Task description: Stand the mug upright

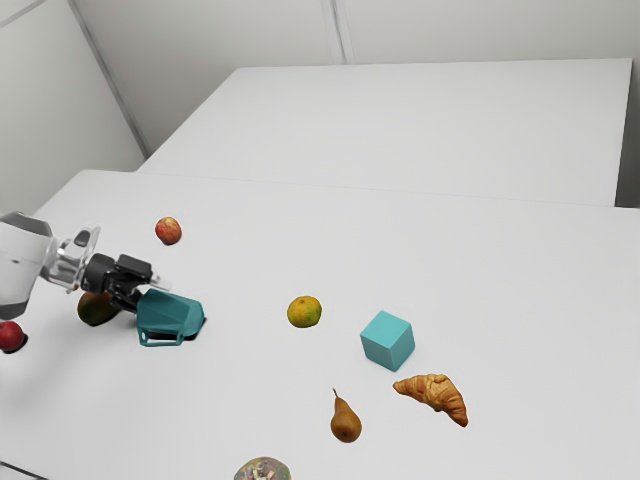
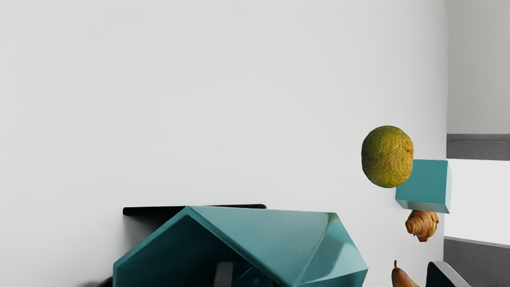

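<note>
Black two-finger gripper: fingers spread, one at the mouth of the tipped, faceted teal mug, one outside its wall.

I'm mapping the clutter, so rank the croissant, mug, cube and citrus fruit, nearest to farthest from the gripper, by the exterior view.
1. Mug: on its side, exterior view's left.
2. Citrus fruit: between mug and cube.
3. Cube: exterior view's right.
4. Croissant: just past the cube, nearer the camera.

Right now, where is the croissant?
In the exterior view, the croissant lies toward the exterior view's right, nearest the teal cube, with the pear farther off toward the exterior view's left.
</note>
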You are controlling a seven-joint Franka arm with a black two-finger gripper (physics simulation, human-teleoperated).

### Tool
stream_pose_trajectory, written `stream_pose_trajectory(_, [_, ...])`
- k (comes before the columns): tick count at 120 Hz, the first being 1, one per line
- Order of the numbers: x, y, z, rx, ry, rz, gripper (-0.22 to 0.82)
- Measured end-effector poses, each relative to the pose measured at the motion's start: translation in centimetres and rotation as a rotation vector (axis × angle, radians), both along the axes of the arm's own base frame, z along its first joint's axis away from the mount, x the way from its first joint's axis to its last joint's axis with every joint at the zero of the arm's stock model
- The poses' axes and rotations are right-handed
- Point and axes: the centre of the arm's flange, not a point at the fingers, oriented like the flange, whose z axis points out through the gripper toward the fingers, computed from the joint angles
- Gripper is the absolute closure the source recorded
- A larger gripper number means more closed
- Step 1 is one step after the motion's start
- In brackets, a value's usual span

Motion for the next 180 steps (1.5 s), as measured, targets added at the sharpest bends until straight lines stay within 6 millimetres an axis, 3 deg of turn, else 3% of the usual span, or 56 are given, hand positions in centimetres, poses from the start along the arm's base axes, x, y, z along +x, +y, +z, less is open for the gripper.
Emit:
stream_pose_trajectory(17, [-0.5, 0.2, -0.3, -0.009, -0.018, 0.004, 0.46])
stream_pose_trajectory(34, [-0.8, 0.5, 0.4, -0.058, -0.058, 0.023, 0.64])
stream_pose_trajectory(70, [0.0, -1.1, 1.2, -0.146, -0.123, 0.012, 0.76])
stream_pose_trajectory(84, [0.7, -2.0, 2.7, -0.162, -0.162, -0.007, 0.77])
stream_pose_trajectory(96, [1.9, -3.2, 5.3, -0.144, -0.214, -0.047, 0.78])
stream_pose_trajectory(112, [3.5, -7.8, 9.6, 0.084, -0.222, -0.251, 0.78])
stream_pose_trajectory(128, [4.5, -11.7, 9.3, 0.417, -0.153, -0.435, 0.79])
stream_pose_trajectory(147, [4.0, -16.4, 12.3, 0.814, -0.112, -0.615, 0.79])
stream_pose_trajectory(153, [3.6, -17.8, 12.5, 0.888, -0.11, -0.629, 0.79])
stream_pose_trajectory(180, [1.9, -18.5, 11.4, 1.055, -0.099, -0.456, 0.79])
